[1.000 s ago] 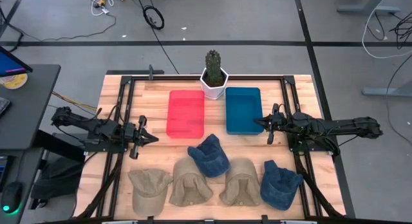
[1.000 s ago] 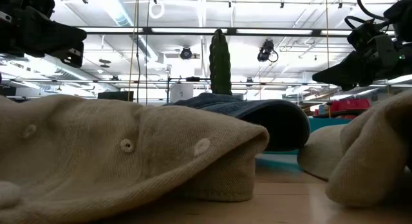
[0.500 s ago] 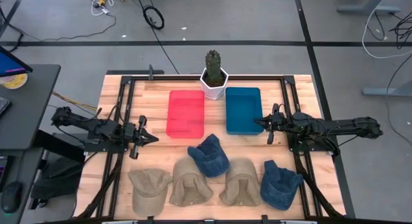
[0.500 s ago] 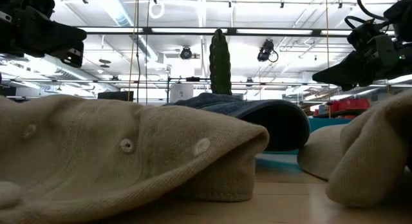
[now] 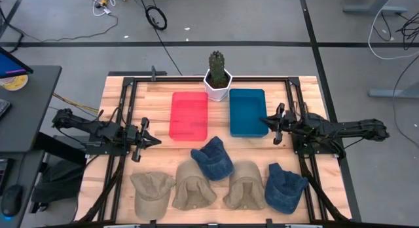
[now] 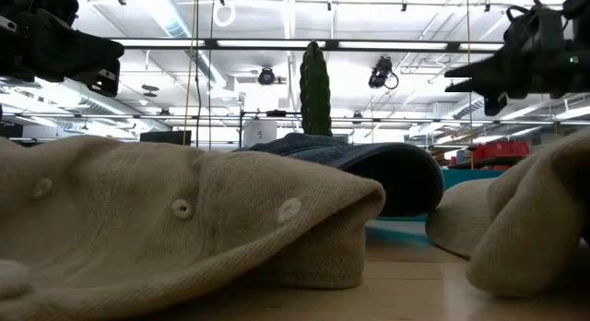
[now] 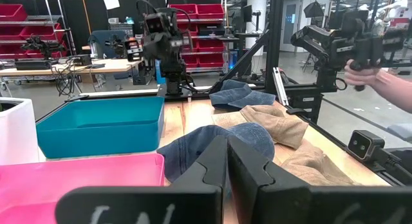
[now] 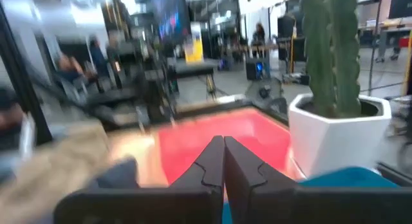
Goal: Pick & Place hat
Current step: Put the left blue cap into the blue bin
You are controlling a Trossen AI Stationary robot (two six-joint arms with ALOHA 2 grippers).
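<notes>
Five soft cloth hats lie on the wooden table point(image 5: 118, 97), all in the lower middle of the high view. None of them is in a bin, so the job looks like it has hardly begun.

A blue denim hat point(image 5: 213, 158) sits highest in the group, just below the gap between the two bins. Under it is a row of four. From left to right there is a tan hat with its brim out point(image 5: 152, 191), a second tan hat point(image 5: 193, 186), a third tan hat point(image 5: 245, 186), and another blue denim hat point(image 5: 285, 187) at the right end. They lie close together, and some touch or overlap.

Above the hats, in the middle of the high view, are two flat bins. The red plastic bin point(image 5: 189, 115) is on the left and the blue plastic bin point(image 5: 247, 112) is on the right. Both look empty. Between their top ends stands a green cactus in a white pot point(image 5: 217, 76).

The left gripper point(image 5: 145, 140) hangs at the left of the high view, beside the red bin. Its jaws are pressed together and hold nothing. The right gripper point(image 5: 268, 121) is at the right, just at the edge of the blue bin. Its jaws are also pressed together and hold nothing.

I think every hat is left to pick up and place. Most likely blue hats go in the blue bin, but I cannot be sure.
</notes>
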